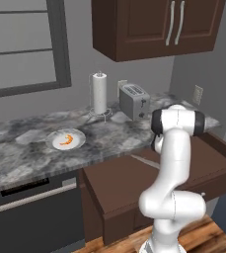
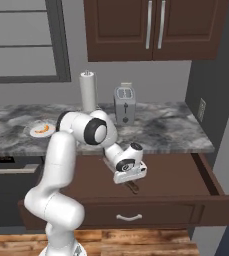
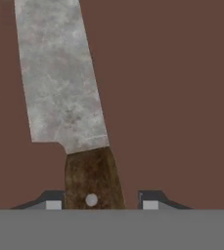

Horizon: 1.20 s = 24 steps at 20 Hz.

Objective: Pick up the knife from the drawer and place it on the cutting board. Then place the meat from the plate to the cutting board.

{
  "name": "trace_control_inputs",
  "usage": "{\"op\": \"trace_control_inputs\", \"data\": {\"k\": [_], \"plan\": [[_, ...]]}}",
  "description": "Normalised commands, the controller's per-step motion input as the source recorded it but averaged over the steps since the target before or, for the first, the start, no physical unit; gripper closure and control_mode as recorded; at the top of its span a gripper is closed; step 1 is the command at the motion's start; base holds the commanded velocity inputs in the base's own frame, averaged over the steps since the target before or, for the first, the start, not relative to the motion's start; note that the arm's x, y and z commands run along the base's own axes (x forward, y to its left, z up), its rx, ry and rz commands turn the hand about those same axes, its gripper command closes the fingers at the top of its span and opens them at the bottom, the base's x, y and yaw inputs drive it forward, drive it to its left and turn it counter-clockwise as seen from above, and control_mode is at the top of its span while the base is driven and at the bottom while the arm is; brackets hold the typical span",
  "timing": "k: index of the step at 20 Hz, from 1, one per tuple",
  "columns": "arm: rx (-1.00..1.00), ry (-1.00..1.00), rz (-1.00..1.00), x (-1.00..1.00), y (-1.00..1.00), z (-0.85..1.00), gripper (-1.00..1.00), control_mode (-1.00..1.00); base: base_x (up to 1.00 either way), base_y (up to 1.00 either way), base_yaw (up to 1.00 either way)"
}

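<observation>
The drawer (image 2: 176,175) stands pulled out below the marble counter. On its floor lies the knife (image 3: 59,83), silver blade pointing away from the hand and brown wooden handle (image 3: 91,176) nearest it; its blade (image 1: 144,160) also shows beside the arm. My gripper (image 3: 102,202) is down in the drawer (image 1: 119,183), straddling the handle. One fingertip (image 3: 55,202) is against the handle, while the other (image 3: 150,202) stands a gap away. From the right base, the gripper (image 2: 130,181) hangs just over the handle. The meat (image 1: 67,141) lies on the white plate (image 1: 53,143) on the counter. The cutting board is out of view.
A toaster (image 1: 134,101) and a paper towel roll (image 1: 99,93) stand at the back of the counter. Dark upper cabinets (image 2: 151,27) hang above. A dishwasher front (image 1: 35,212) sits left of the drawer. The drawer's side wall (image 2: 206,175) borders the right.
</observation>
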Motion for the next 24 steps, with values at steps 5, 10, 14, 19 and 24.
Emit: {"op": "trace_control_inputs", "data": {"k": [5,10,14,19,24], "plan": [[0.00,-0.13,0.03,-0.38,0.00,0.11,1.00,-1.00,0.00,0.00,0.00],[-0.01,-0.09,0.10,-0.46,0.00,0.26,1.00,-1.00,0.00,0.00,0.00],[-0.05,-0.01,0.16,-0.30,0.00,0.19,1.00,-1.00,0.00,0.00,0.00],[-0.06,0.00,0.26,-0.15,0.03,0.33,1.00,-1.00,0.00,0.00,0.00],[-0.02,-0.02,0.30,-0.10,0.03,0.43,1.00,-1.00,0.00,0.00,0.00]]}}
